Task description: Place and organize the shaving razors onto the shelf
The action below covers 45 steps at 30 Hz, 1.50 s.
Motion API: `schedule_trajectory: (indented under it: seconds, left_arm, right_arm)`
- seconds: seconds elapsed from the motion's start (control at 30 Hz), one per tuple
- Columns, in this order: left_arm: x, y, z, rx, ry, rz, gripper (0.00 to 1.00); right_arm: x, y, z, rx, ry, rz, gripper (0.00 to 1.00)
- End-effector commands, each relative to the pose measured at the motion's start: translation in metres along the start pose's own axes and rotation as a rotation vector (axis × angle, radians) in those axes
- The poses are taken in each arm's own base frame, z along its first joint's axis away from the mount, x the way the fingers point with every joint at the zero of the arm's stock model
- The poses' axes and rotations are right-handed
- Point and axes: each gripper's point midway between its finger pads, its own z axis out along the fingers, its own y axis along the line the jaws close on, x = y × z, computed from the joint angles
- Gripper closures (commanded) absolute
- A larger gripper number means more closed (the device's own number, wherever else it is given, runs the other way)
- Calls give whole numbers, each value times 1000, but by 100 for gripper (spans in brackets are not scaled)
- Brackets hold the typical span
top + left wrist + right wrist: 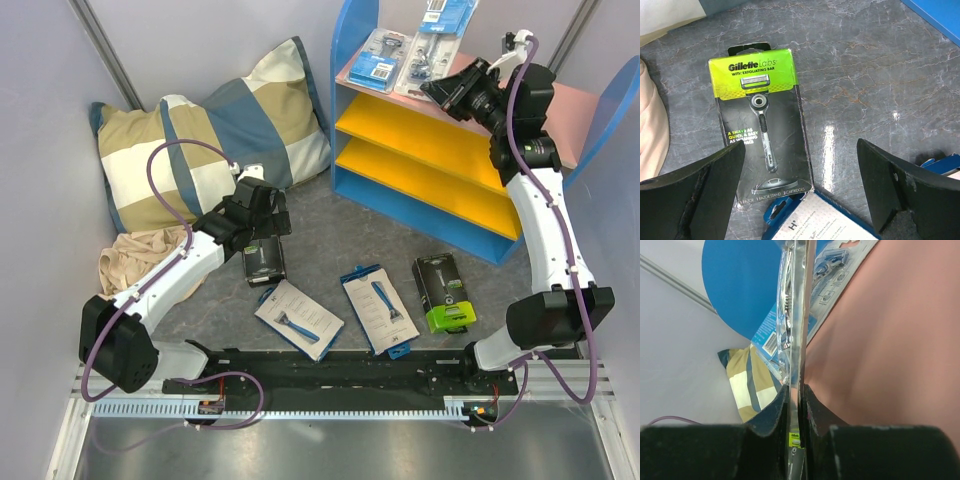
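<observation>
Pink top board (890,340) of the shelf (342,60); yellow lower boards (420,130) bare. Above that top board: right gripper (795,390), pressed together on the edge of one blister pack (796,315), the other blister pack (380,55) lying just beside. In front of the shelf: left gripper (800,150), spread wide over a black-and-lime box (760,115); two white boxes (298,318) and a second black-and-lime box (443,292). Hazard on release: held pack sliding onto its neighbour or off the board, slick plastic giving little hold.
</observation>
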Motion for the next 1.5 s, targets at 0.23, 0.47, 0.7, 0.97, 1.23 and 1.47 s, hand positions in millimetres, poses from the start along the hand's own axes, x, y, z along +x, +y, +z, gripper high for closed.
schedule_trajectory:
  seconds: [0.23, 0.47, 0.7, 0.97, 1.23, 1.47]
  left_arm:
    - [-16, -7, -4, 29, -47, -46, 1]
    - [-22, -9, -9, 41, -62, -49, 1]
    - [-32, -16, -16, 75, -79, -40, 2]
    - [-54, -27, -28, 119, -121, -32, 2]
    - [-83, -47, -44, 189, -173, -8, 3]
    - [-93, -58, -48, 210, -184, 12, 3]
  right_arm:
    - [-1, -6, -6, -28, 12, 20, 61]
    - [0, -8, -8, -37, 30, 30, 59]
    - [-3, -29, -13, 19, 72, 17, 40]
    - [14, -56, -14, 135, 167, -30, 26]
    - [20, -75, -25, 249, 189, -108, 24]
    - [5, -81, -38, 364, 150, -193, 21]
